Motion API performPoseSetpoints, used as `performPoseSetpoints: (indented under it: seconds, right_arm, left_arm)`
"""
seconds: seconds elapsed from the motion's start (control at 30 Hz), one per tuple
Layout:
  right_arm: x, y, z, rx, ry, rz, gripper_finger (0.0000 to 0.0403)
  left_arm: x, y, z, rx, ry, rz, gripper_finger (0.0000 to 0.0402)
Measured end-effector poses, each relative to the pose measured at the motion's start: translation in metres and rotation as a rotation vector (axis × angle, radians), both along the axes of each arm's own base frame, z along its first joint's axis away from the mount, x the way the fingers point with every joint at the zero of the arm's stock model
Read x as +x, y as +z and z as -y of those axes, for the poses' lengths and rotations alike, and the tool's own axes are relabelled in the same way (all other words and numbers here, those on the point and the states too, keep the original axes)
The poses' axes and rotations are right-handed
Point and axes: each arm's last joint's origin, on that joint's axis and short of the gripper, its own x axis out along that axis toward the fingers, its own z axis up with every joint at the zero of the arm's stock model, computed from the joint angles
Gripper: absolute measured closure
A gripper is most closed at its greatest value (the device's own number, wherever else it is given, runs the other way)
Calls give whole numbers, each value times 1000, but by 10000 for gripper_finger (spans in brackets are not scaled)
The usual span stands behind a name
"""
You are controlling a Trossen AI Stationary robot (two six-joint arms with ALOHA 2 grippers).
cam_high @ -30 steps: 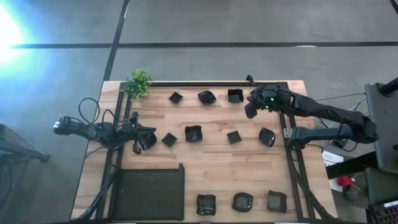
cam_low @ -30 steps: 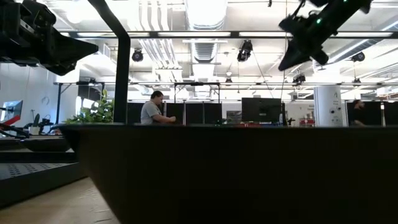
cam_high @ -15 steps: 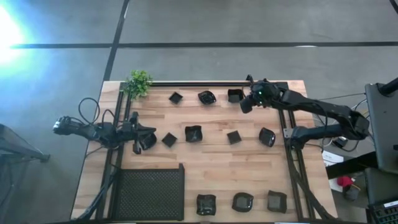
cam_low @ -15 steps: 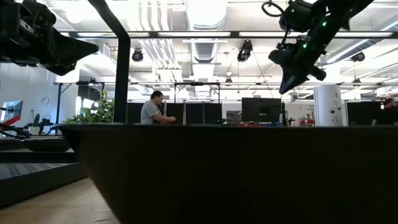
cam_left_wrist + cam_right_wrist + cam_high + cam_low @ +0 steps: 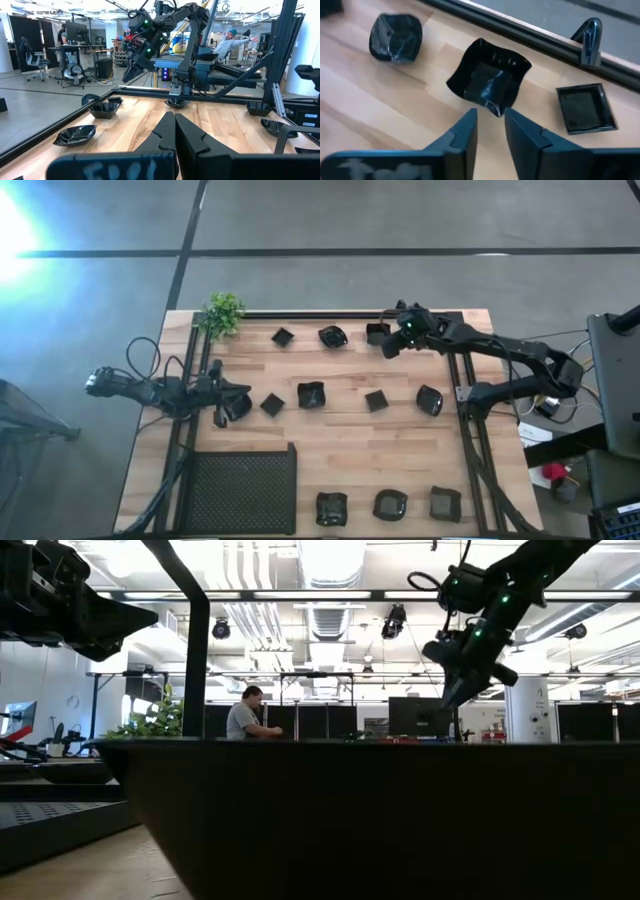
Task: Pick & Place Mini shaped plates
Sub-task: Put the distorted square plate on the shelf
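Right end effector [image 5: 385,347] has swung over back-row dish [image 5: 377,332], fingers parted.

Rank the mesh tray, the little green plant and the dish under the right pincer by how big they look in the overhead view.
1. The black mesh tray, clearly the largest.
2. The green plant.
3. The square dish by the right pincer, partly covered by the arm; it looks smallest, though not far below the plant.
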Motion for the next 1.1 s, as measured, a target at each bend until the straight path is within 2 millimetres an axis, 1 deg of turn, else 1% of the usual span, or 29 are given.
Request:
performPoseSetpoints:
  seconds: [0.13,0.27,0.4,0.67,0.9,1.1]
  right_arm:
    - [2,-12,11,36,-58,-10,281]
    - [1,-27,23,76,-104,-52,274]
    - [3,-39,32,98,-130,-68,274]
    - [9,-60,50,139,-138,-34,282]
    - [9,-71,56,160,-152,-58,282]
    - [16,-76,62,183,-140,-59,282]
  left_arm:
    - [0,0,0,0,0,0,402]
    - [0,0,0,0,0,0,402]
    - [0,0,0,0,0,0,402]
    - [0,0,0,0,0,0,402]
    - [0,0,0,0,0,0,402]
    - [0,0,0,0,0,1,402]
